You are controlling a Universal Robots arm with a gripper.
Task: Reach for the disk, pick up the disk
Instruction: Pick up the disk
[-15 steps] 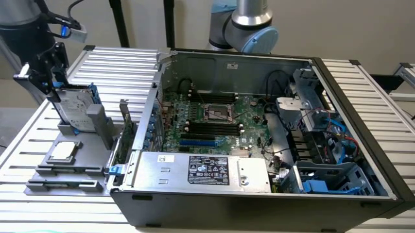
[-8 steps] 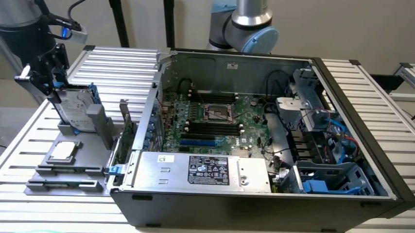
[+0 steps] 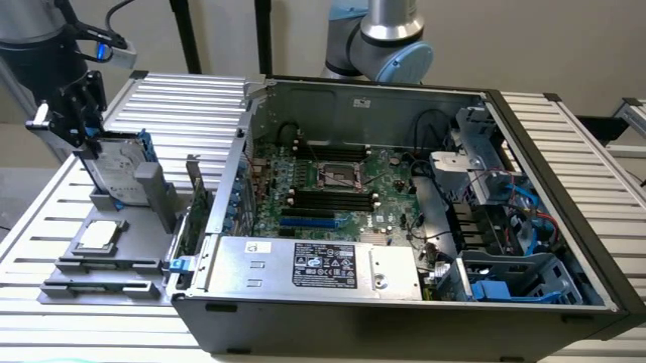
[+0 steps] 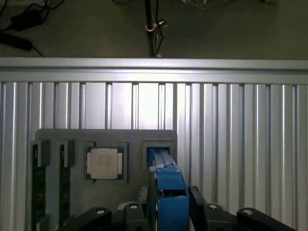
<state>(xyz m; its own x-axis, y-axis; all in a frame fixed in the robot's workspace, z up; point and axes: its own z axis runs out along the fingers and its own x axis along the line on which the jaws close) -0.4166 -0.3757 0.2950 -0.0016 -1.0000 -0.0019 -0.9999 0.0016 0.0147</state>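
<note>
A robotics lab set up for computer teardown: a ribbed aluminium tabletop (image 3: 60, 333) carries an opened desktop computer case (image 3: 364, 102), its motherboard (image 3: 343, 189) bared. At the case's 9 o'clock a grey fixture tray (image 4: 134, 192) seats a processor chip (image 3: 98, 235) and memory sticks (image 4: 38, 183). At the case's 12 o'clock stands a robot arm (image 3: 389, 38). Cables (image 4: 19, 29) lie on the floor.

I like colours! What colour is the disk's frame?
The disk's frame is blue, best in wrist view.

Open computer case (image 3: 404, 321), processor chip (image 3: 97, 235), grey tray (image 4: 134, 159)
</note>
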